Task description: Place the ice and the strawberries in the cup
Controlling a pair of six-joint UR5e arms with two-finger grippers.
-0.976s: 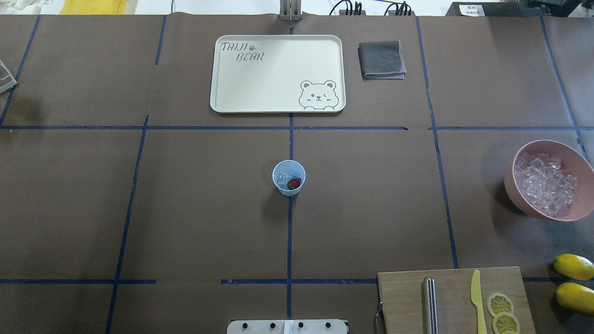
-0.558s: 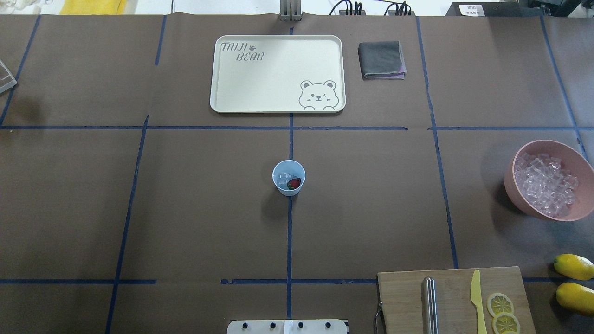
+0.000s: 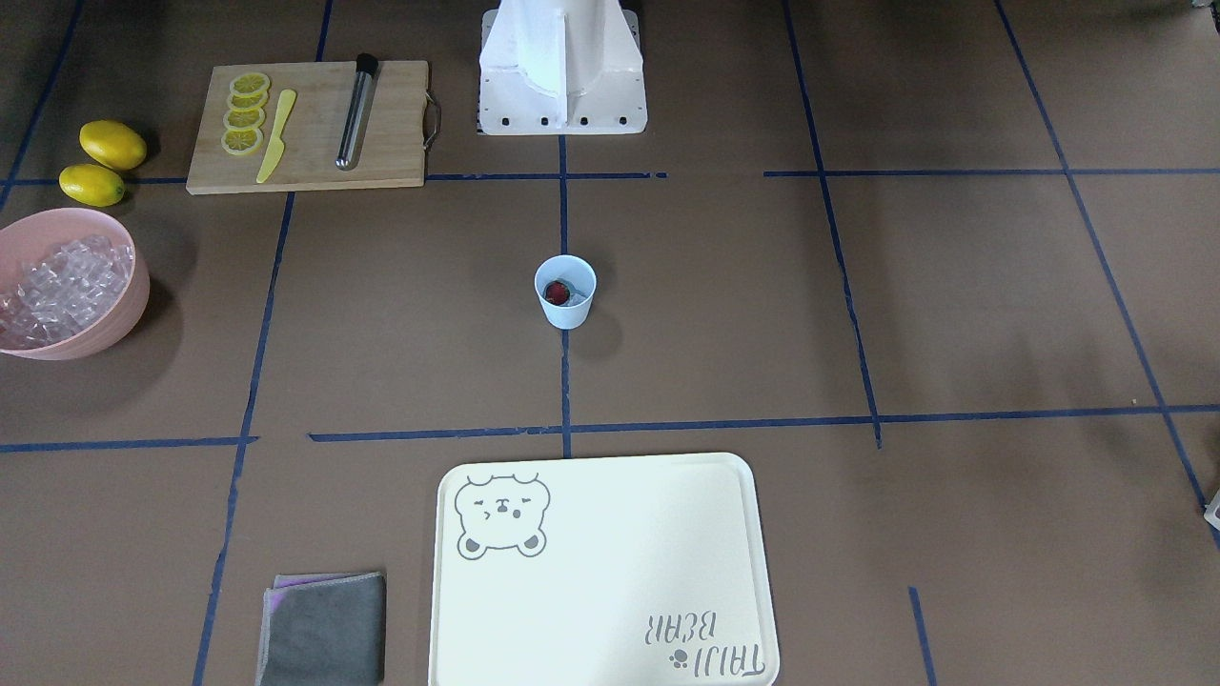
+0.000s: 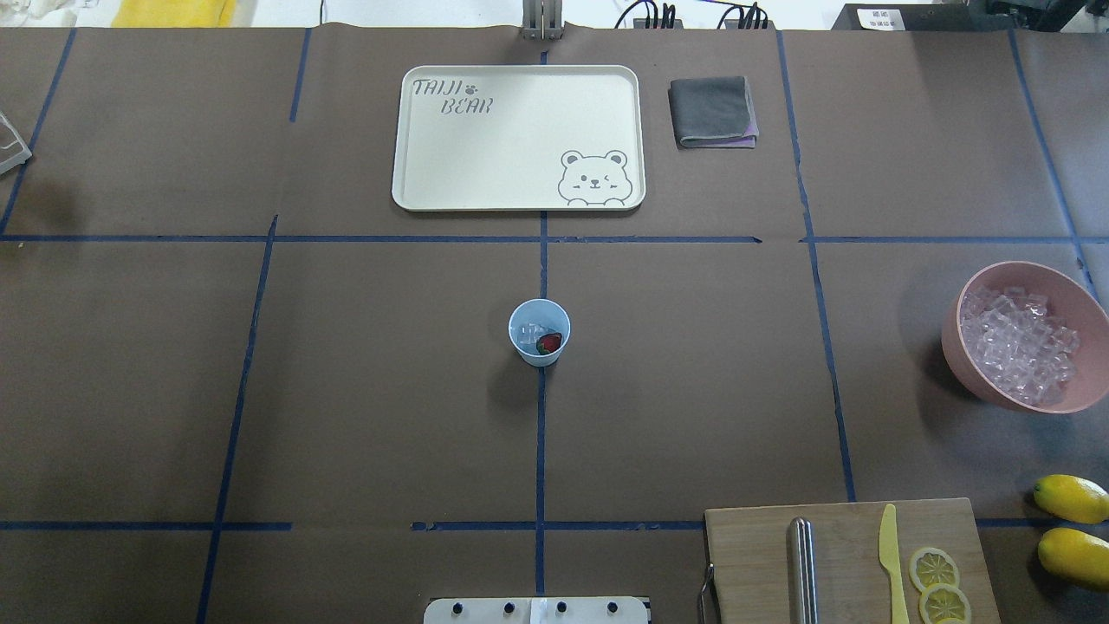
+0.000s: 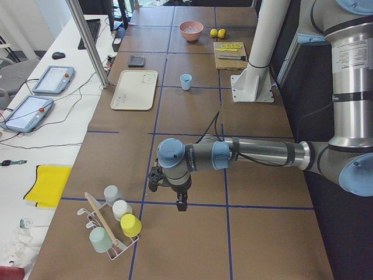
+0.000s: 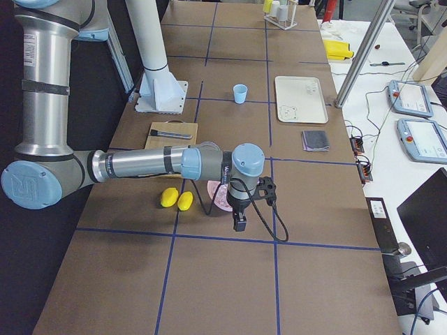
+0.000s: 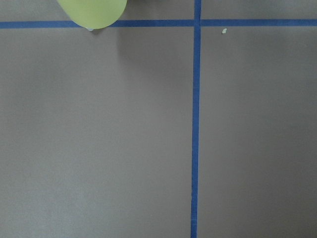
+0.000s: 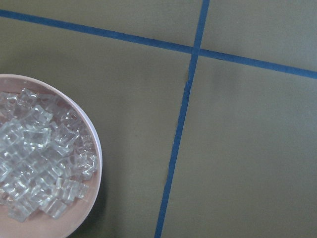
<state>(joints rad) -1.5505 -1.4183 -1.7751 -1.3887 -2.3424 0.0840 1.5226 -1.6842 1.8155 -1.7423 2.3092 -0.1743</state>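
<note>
The pale blue cup [image 4: 539, 332] stands upright at the table's middle, on a blue tape line, and also shows in the front view [image 3: 565, 292]. Inside it lie a dark red strawberry [image 4: 548, 343] and a few clear pieces of ice [image 4: 528, 330]. More ice [image 4: 1018, 347] fills the pink bowl [image 4: 969, 373] at the right. My left gripper [image 5: 179, 201] hangs over the table's far left end, far from the cup. My right gripper [image 6: 239, 222] hangs beside the pink bowl. Both show only in side views, so I cannot tell whether they are open or shut.
A cream bear tray [image 4: 407, 195] and a folded grey cloth [image 4: 712, 111] lie at the far edge. A wooden board [image 4: 754, 555] carries a metal tube, a yellow knife and lemon slices; two lemons [image 4: 1072, 498] lie beside it. A rack of cups [image 5: 113, 224] stands below my left gripper.
</note>
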